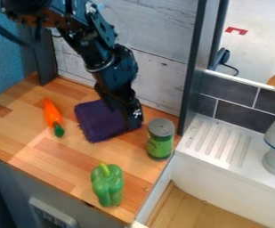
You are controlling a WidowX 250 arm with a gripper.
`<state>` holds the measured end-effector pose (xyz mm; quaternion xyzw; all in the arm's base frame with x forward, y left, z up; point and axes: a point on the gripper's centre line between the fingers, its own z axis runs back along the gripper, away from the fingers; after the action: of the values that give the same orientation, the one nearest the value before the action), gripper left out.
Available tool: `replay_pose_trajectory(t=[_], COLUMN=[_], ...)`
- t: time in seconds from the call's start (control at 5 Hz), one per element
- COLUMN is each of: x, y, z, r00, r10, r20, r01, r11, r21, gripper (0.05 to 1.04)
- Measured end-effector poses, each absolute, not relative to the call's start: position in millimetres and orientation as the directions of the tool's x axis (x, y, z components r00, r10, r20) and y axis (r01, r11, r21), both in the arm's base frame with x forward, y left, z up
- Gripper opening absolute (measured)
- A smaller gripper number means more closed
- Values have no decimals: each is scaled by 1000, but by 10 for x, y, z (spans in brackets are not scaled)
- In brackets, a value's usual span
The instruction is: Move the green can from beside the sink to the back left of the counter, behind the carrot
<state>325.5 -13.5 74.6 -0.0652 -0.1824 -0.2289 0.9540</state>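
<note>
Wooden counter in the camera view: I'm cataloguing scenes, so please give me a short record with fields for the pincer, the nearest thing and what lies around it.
pincer: at the right side of the purple cloth; contact unclear
nearest thing: purple cloth
left of cloth: orange carrot, green end toward the front edge
right of cloth: green can, grey lid up
front: green pepper, stem up
surface: wooden counter
</note>
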Motion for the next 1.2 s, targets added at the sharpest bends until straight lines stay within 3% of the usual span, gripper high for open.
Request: replay_pose_trajectory(t=[0.6,1.2], x=[3507,3503], y=[-428,-493], z=[448,432], r00=[816,785], r10=[-496,-553], r20=[298,279], r01=[532,578], r11=[845,816], r21=[-51,-12], gripper=[1001,1001])
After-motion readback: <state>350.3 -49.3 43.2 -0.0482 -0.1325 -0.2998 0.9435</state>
